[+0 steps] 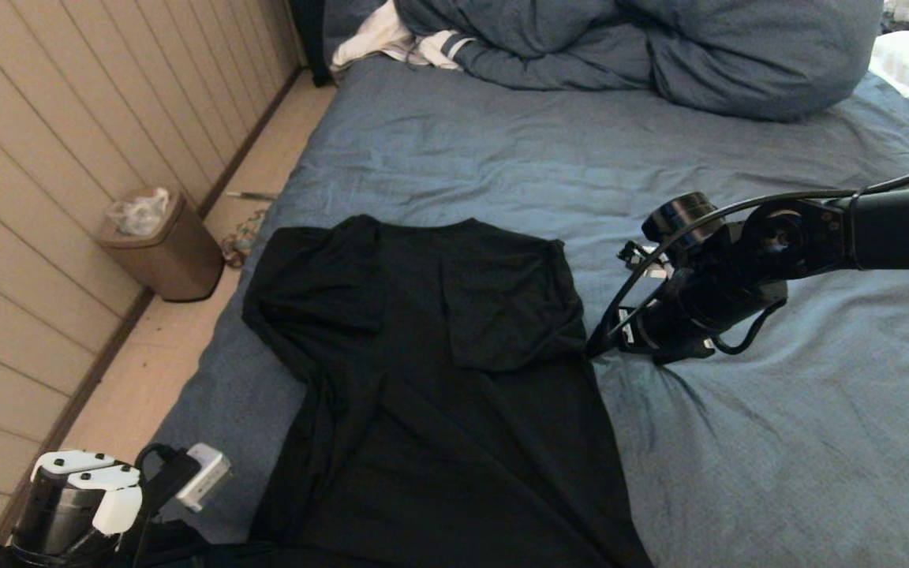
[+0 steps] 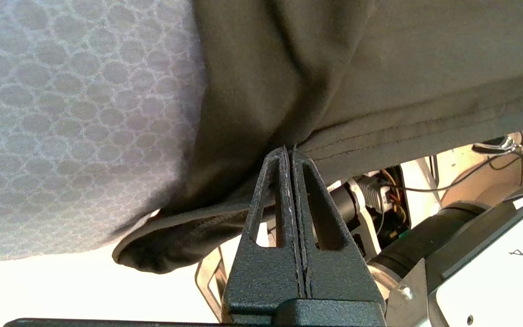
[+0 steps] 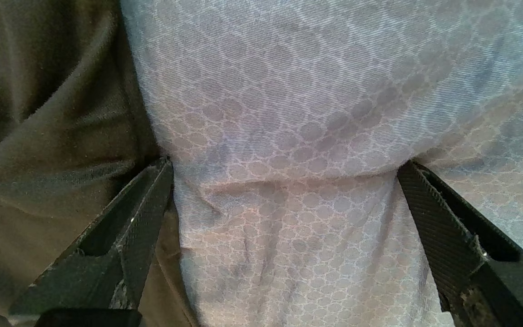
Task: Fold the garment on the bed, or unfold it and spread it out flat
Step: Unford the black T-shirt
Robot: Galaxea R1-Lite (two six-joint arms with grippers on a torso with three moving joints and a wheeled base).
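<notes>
While pinching the garment hem, left end effector low; right end effector spread wide.

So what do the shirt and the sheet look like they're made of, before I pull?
The garment looks like thin, matte black knit, probably cotton jersey: soft drapey folds and a double-stitched hem. The bed sheet looks like woven slate-blue cotton or a blend, with a fine honeycomb pattern and sharp wrinkles.

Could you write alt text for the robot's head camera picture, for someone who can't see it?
A black T-shirt lies plain side up on a wrinkled blue bed, sleeves folded inward. The right gripper, open, presses into the sheet at the shirt's right edge. A blue duvet is heaped at the far end.
</notes>
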